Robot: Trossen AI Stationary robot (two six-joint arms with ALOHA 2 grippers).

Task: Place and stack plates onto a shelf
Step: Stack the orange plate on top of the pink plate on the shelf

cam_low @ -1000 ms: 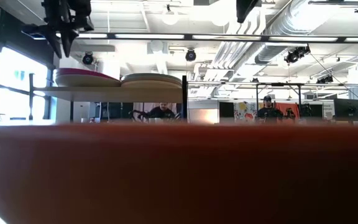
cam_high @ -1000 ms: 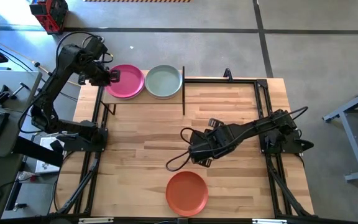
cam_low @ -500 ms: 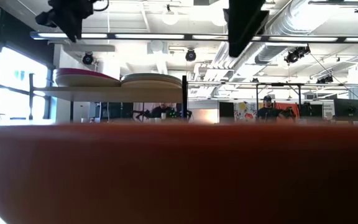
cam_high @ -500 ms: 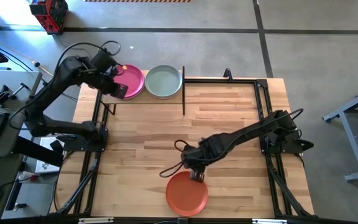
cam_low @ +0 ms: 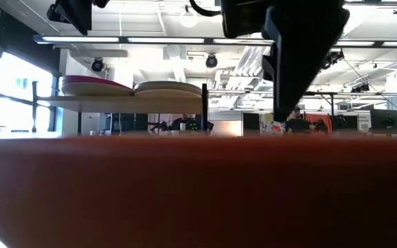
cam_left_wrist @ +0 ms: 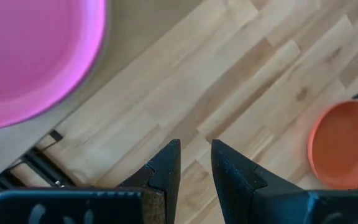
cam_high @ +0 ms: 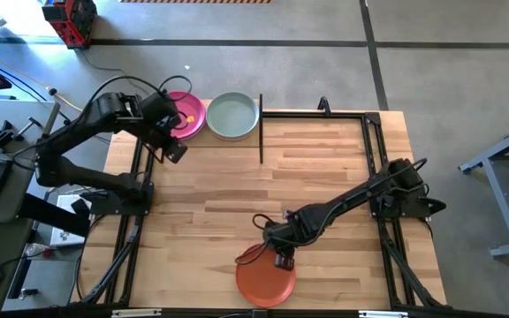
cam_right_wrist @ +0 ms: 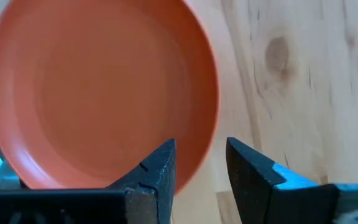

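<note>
Count: five plates, one shelf, two arms.

Five plates showed: one magenta plate [cam_high: 184, 113] and one pale green plate [cam_high: 233, 116], each on top of a beige plate, side by side on the single shelf [cam_low: 126, 102], and one orange plate [cam_high: 264, 276] alone on the table [cam_high: 325, 168]. Two arms were there, each with one gripper: left gripper [cam_high: 173, 147], right gripper [cam_high: 282, 259]. Each gripper had two fingers.
</note>
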